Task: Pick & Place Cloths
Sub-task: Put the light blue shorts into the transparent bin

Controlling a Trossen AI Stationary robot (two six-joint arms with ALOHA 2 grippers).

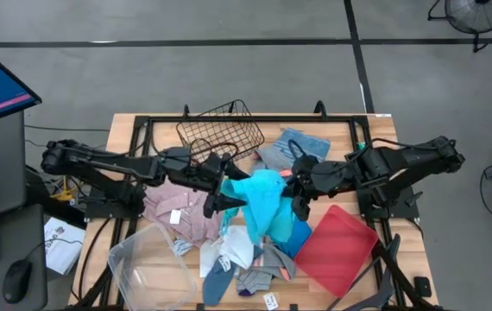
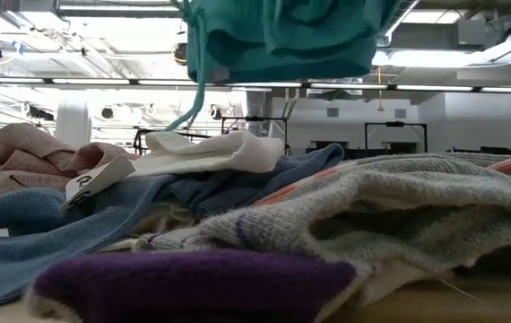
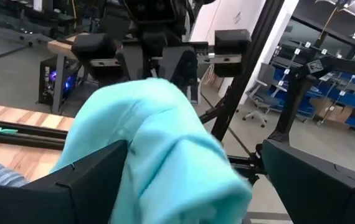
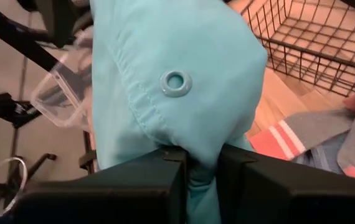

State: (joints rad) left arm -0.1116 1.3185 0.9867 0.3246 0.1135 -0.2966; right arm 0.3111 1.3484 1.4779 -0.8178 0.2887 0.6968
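At the centre of the high view, a turquoise cloth [image 1: 263, 203] hung lifted between the 2 arms, above the pile on the bench [image 1: 125, 130]. The right hand [image 1: 299, 204] was clamped on its right edge; the right wrist view showed both dark fingers [image 4: 134, 186] pinched tight around a fold of the fabric, just below a small metal eyelet [image 4: 175, 81]. The left hand [image 1: 221, 199] sat at the cloth's left edge with its fingers [image 3: 78, 186] spread wide apart, the turquoise fabric lying between them (whether it touched either finger could not be told).

Below and left of the lifted cloth lay the dusty pink shirt [image 1: 177, 212], with a clear plastic tub [image 1: 151, 263] at the lower left of the bench. A white cloth [image 1: 239, 250], a bright blue cloth [image 1: 293, 233] and grey socks [image 1: 259, 278] lay in the lower centre. The red tray [image 1: 337, 246] lay flat at the lower right, and the black wire basket [image 1: 220, 130] stood at the upper centre, with a grey-blue towel [image 1: 302, 142] just to its right.

In the low view, the turquoise cloth hung at the top of the frame, clear of the heap of cloths in the foreground.
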